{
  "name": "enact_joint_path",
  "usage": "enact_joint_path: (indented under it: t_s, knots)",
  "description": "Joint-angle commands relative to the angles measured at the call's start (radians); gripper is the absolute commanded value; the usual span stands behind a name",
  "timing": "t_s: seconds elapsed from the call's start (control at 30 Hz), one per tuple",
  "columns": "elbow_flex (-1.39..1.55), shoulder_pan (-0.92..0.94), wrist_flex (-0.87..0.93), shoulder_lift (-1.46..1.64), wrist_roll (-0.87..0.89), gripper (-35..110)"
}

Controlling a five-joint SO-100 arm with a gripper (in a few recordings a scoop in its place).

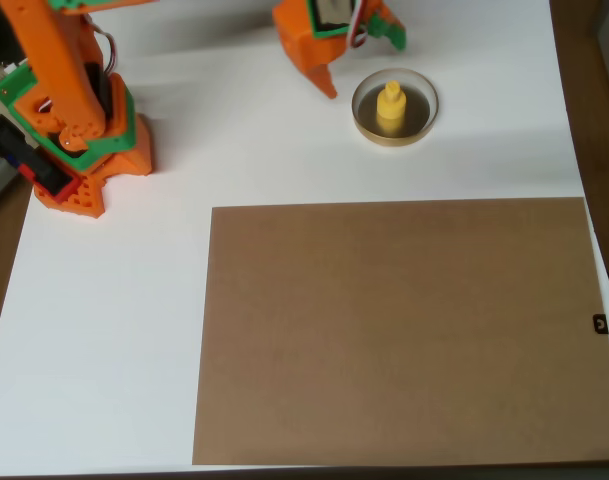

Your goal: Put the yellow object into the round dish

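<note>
No brand, label or legible writing can be made out in the overhead view. The yellow object [390, 107] stands upright inside the round dish [395, 137], its narrower knob pointing up toward the camera, near the far edge of the white table [104, 330]. The orange gripper [352, 48] hangs just left of the dish, apart from it, with its orange finger [322, 76] and green finger [389, 34] spread and nothing between them; a brown cardboard sheet [399, 330] lies nearer.

- The arm's orange and green base [79, 130] stands well left of the round dish [395, 107] in the overhead view.
- The gripper [359, 55] hangs at the top edge, just up and left of the dish.
- Its orange finger [322, 72] and green finger [389, 32] are spread apart, holding nothing.
</note>
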Motion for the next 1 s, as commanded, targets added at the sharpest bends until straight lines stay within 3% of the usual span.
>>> enact_joint_path:
  t_s: [0.0,0.5,0.97]
  knots:
    - [0.032,0.057,0.048,0.201,-0.025,32]
    - [0.1,0.393,0.112,0.549,-0.002,31]
    - [0.344,0.758,-0.08,0.787,0.112,29]
